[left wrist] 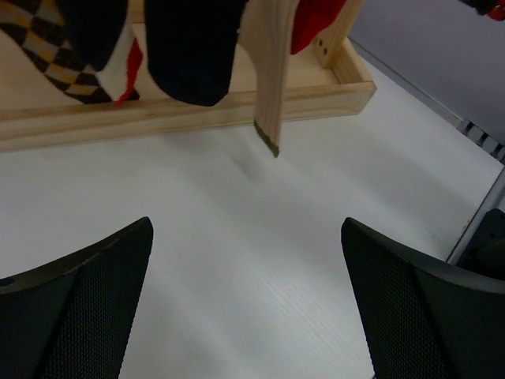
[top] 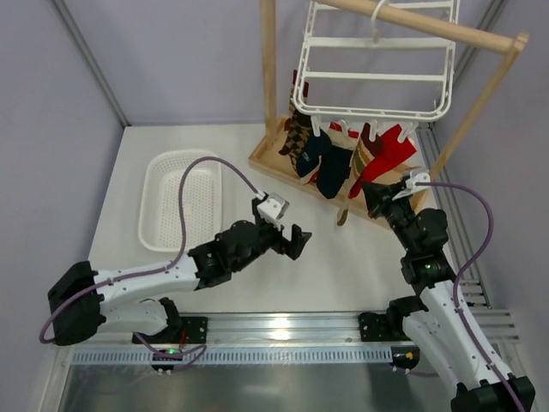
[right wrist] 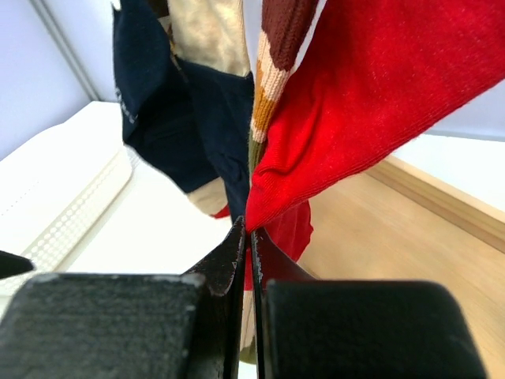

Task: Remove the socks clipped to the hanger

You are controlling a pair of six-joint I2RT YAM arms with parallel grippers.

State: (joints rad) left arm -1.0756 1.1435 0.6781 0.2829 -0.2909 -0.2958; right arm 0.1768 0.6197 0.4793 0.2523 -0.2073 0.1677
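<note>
The white hanger (top: 374, 77) hangs by its hook from a wooden rail. Socks are clipped along its lower rim: an argyle one (top: 298, 133), navy ones (top: 334, 172), a cream striped one (top: 364, 159) and a red one (top: 393, 153). My right gripper (top: 375, 193) is shut on the lower tip of the red sock (right wrist: 371, 103), pinched between the jaws of that gripper (right wrist: 251, 237). My left gripper (top: 296, 243) is open and empty above the table, short of the socks. In the left wrist view it (left wrist: 246, 300) faces a navy sock (left wrist: 193, 47) and the argyle sock (left wrist: 47, 55).
The wooden rail stand (top: 437, 27) rests on a wooden tray base (left wrist: 197, 114) at the back right. A white slotted basket (top: 159, 202) lies at the left and also shows in the right wrist view (right wrist: 63, 213). A cream sock tip (left wrist: 270, 79) dangles over the base's front edge.
</note>
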